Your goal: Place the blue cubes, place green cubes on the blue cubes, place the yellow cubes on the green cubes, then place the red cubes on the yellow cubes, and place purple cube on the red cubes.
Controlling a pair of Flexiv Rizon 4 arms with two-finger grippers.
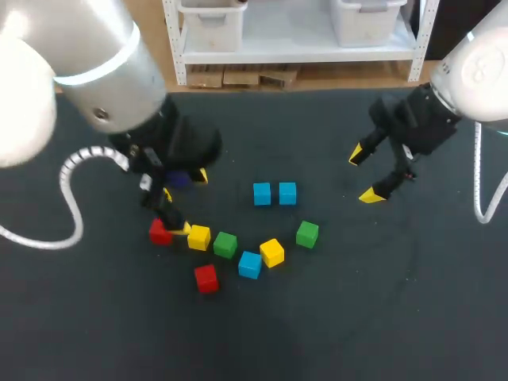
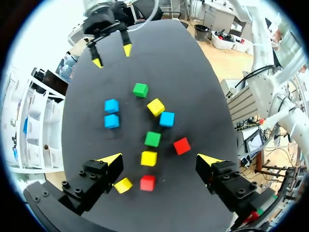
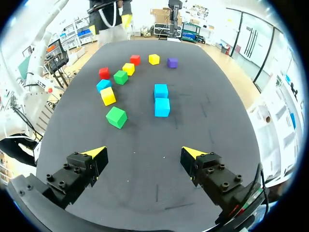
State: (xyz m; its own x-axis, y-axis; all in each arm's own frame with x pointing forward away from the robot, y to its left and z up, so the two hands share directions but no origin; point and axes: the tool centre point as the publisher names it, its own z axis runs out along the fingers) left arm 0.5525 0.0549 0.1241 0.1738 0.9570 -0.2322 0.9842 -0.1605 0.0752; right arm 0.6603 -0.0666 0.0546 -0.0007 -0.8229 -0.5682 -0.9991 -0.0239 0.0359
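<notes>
**Eleven cubes loose on the worktop, both claws open**

Nearest the robot: near red cube (image 1: 206,279), alone on the dark worktop (image 1: 357,317). Just beyond, to its right: lone blue cube (image 1: 250,264), corner to corner with the right yellow cube (image 1: 272,252).

Next, a loose curved row running leftward: left green cube (image 1: 225,244), middle yellow cube (image 1: 198,237) close beside it, then far red cube (image 1: 160,232). Off to the right of that row, standing apart: right green cube (image 1: 307,234). All plain, solid-coloured blocks, each flat on the worktop, none resting on another.

Farther out, mid-worktop: blue pair (image 1: 263,193), side by side and almost touching.

Left claw (image 2: 159,159) spread wide, gripping nothing, hanging over the left end of the row. Below it in the left wrist view, the far red cube and a third yellow cube (image 2: 123,185), the latter just beside one finger. Blocks the overhead sight of that yellow cube and much of the purple cube (image 3: 172,62), which sits just past it.

Right claw (image 3: 143,152) likewise spread and empty, over bare worktop, well to the right of the blue pair.
</notes>
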